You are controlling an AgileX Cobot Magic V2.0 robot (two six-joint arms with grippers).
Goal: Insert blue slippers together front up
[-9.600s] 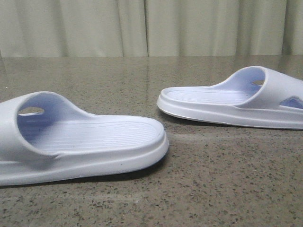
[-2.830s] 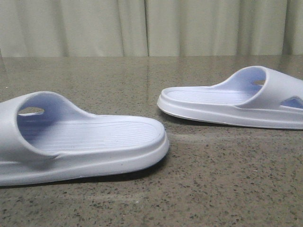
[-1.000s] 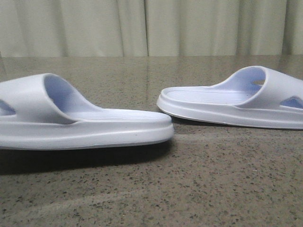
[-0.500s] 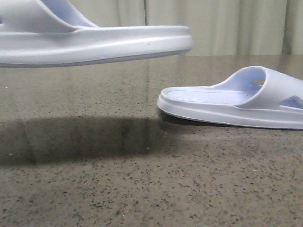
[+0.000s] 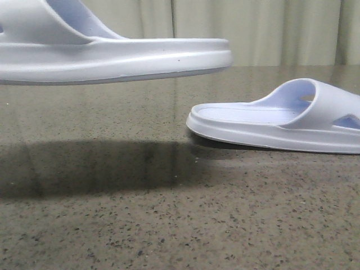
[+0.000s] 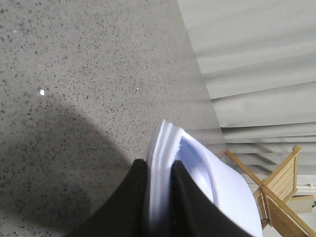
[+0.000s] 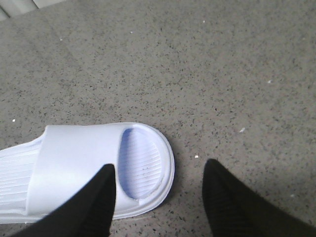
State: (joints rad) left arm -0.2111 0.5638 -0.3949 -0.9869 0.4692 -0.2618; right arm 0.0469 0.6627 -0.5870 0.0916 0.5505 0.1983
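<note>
One pale blue slipper [image 5: 112, 56] hangs in the air at the upper left of the front view, sole level, its shadow on the table below. My left gripper [image 6: 159, 170] is shut on that slipper's sole edge [image 6: 160, 158]; the black fingers [image 6: 133, 197] clamp it from both sides. The other slipper [image 5: 275, 124] lies flat on the table at the right. My right gripper [image 7: 160, 173] is open above the toe end of this slipper [image 7: 98, 168], one finger over the strap, the other over bare table. Neither gripper shows in the front view.
The stone-pattern table [image 5: 225, 225] runs to a pale curtain [image 5: 225, 28] at the back. A wooden chair frame [image 6: 276, 192] shows beyond the table in the left wrist view.
The left slipper was gripped and lifted off the table, from lying flat at the left to hanging high in the air. In the last half second it barely moved. The right slipper stayed put.
</note>
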